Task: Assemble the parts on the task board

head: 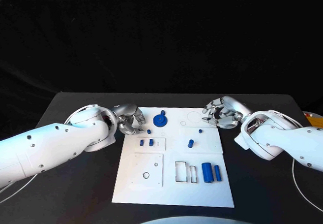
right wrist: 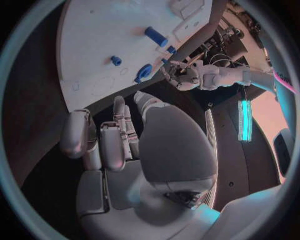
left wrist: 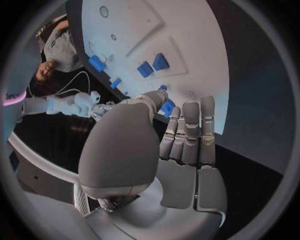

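The white task board [head: 175, 188] lies in the middle of the black table [head: 79, 193]. From above, the left hand [head: 131, 122] sits at the board's far left corner, and the right hand [head: 219, 113] at its far right corner. Small blue parts [head: 207, 171] lie on the board. The left wrist view shows the left hand's fingers [left wrist: 190, 130] part open, holding nothing. The right wrist view shows the right hand's fingers [right wrist: 103, 140] curled in, empty too.

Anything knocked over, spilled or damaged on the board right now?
Nothing stands out. The flat white task board lies square on the black table; the small blue parts sit on it, none spilled off.
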Robot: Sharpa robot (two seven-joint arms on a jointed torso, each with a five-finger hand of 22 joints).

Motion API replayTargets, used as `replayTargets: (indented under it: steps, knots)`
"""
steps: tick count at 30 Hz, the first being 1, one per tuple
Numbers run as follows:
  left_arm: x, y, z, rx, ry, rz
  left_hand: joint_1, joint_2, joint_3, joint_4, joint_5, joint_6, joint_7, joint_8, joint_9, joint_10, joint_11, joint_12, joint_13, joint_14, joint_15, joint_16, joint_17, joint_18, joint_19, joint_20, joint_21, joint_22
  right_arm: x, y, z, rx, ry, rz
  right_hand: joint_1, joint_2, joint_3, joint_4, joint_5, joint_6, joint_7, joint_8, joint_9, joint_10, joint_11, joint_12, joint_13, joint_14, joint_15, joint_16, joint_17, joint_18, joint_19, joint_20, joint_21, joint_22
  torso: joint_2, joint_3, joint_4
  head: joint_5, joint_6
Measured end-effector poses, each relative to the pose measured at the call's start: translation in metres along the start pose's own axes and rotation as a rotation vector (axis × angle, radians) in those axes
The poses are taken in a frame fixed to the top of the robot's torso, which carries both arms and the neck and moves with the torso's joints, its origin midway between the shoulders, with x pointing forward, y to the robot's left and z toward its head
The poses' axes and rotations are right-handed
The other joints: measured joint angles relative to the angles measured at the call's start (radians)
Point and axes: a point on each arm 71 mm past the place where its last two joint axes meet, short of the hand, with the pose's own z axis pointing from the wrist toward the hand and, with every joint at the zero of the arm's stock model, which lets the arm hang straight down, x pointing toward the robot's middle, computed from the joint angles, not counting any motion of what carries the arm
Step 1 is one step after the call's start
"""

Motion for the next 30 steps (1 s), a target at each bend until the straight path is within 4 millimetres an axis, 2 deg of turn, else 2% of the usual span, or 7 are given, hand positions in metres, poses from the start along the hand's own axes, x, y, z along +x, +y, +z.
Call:
replayTargets:
  steps: [2, 5, 8, 12, 21, 25, 30]
  knots:
    - [-0.006, 0.006, -0.004, -0.003, -0.008, -0.093, 0.008, 0.008, -0.014, 0.014, 0.004, 0.019, 0.008, 0.003, 0.000, 0.001, 0.000, 0.013, -0.001, -0.016, -0.001, -0.024, -0.023, 0.000, -0.002, 0.001, -0.025, -0.017, 0.000, -0.001, 0.000, -0.015, 0.014, -0.027, 0.015, -0.015, 0.021, -0.004, -0.007, 0.008, 0.004, -0.007, -0.008, 0.016, 0.007, -0.074, -0.070, -0.001, 0.002, 0.006, 0.012, 0.000, 0.005, 0.005, 0.008, 0.000, 0.000, 0.0004, 0.0000, -0.005, 0.002]
    - [-0.013, 0.012, -0.008, 0.004, -0.019, -0.217, 0.009, 0.013, -0.013, 0.022, 0.005, 0.045, 0.007, 0.014, -0.004, 0.038, -0.004, 0.042, -0.001, -0.075, -0.002, -0.130, -0.078, 0.000, -0.032, 0.000, -0.110, -0.071, 0.001, 0.000, 0.000, -0.047, 0.048, -0.085, 0.029, -0.029, 0.040, -0.020, -0.007, 0.027, -0.007, -0.016, -0.015, 0.031, 0.005, -0.138, -0.133, -0.001, 0.003, 0.015, 0.030, 0.000, 0.016, 0.001, 0.032, 0.000, 0.000, 0.0006, 0.0000, -0.013, 0.005]
    - [-0.021, 0.020, -0.013, 0.019, -0.044, -0.369, 0.003, 0.019, 0.004, 0.021, 0.005, 0.058, 0.007, 0.021, -0.005, 0.080, -0.007, 0.065, 0.000, -0.112, -0.001, -0.204, -0.109, 0.000, -0.049, 0.007, -0.175, -0.112, 0.005, 0.003, 0.000, -0.087, 0.091, -0.168, 0.031, -0.031, 0.053, -0.027, -0.007, 0.040, -0.015, -0.021, -0.018, 0.044, 0.000, -0.166, -0.167, -0.001, 0.003, 0.032, 0.055, 0.000, 0.034, 0.001, 0.067, 0.001, 0.000, 0.0006, 0.0000, -0.018, 0.007]
    - [-0.030, 0.028, -0.018, 0.052, -0.092, -0.565, 0.003, 0.019, 0.028, 0.014, 0.005, 0.065, 0.014, 0.027, -0.003, 0.090, -0.007, 0.071, 0.000, -0.161, 0.010, -0.291, -0.140, 0.000, -0.076, 0.015, -0.256, -0.160, 0.011, 0.008, -0.001, -0.135, 0.142, -0.289, 0.035, -0.036, 0.055, -0.029, -0.007, 0.050, -0.017, -0.028, -0.021, 0.047, 0.000, -0.200, -0.202, -0.001, 0.002, 0.032, 0.061, 0.000, 0.038, -0.003, 0.078, 0.001, 0.001, 0.0006, -0.0002, -0.020, 0.010]
    - [-0.041, 0.030, -0.027, 0.145, -0.191, -0.879, 0.012, 0.028, 0.035, 0.006, 0.004, 0.065, 0.014, 0.027, -0.001, 0.086, -0.003, 0.074, -0.001, -0.166, 0.015, -0.314, -0.147, 0.000, -0.076, 0.015, -0.280, -0.177, 0.023, 0.021, 0.003, -0.189, 0.173, -0.499, 0.029, -0.042, 0.071, -0.039, 0.014, 0.057, -0.010, -0.041, -0.026, 0.052, 0.005, -0.228, -0.242, -0.001, 0.002, 0.037, 0.065, 0.000, 0.041, 0.001, 0.088, 0.001, 0.002, -0.0002, 0.0019, -0.022, 0.011]
    - [-0.044, 0.030, -0.029, 0.168, -0.222, -0.953, 0.012, 0.028, 0.038, 0.003, 0.004, 0.065, 0.014, 0.027, -0.001, 0.086, -0.003, 0.075, -0.001, -0.166, 0.015, -0.317, -0.147, 0.000, -0.076, 0.015, -0.280, -0.177, 0.026, 0.025, 0.005, -0.197, 0.169, -0.554, 0.033, -0.046, 0.084, -0.047, 0.020, 0.064, -0.010, -0.041, -0.027, 0.063, 0.009, -0.240, -0.256, -0.001, 0.002, 0.037, 0.068, 0.000, 0.048, 0.001, 0.096, 0.001, 0.002, -0.0007, 0.0038, -0.023, 0.009]
    - [-0.046, 0.032, -0.032, 0.180, -0.250, -1.005, 0.012, 0.028, 0.038, 0.003, 0.004, 0.065, 0.014, 0.027, -0.001, 0.086, -0.003, 0.075, -0.001, -0.166, 0.015, -0.317, -0.147, 0.000, -0.076, 0.016, -0.280, -0.177, 0.029, 0.029, 0.007, -0.200, 0.165, -0.598, 0.040, -0.042, 0.094, -0.051, 0.020, 0.066, -0.008, -0.045, -0.027, 0.069, 0.007, -0.246, -0.268, -0.001, 0.002, 0.041, 0.071, 0.000, 0.048, 0.001, 0.101, 0.001, 0.002, -0.0012, 0.0026, -0.021, 0.007]
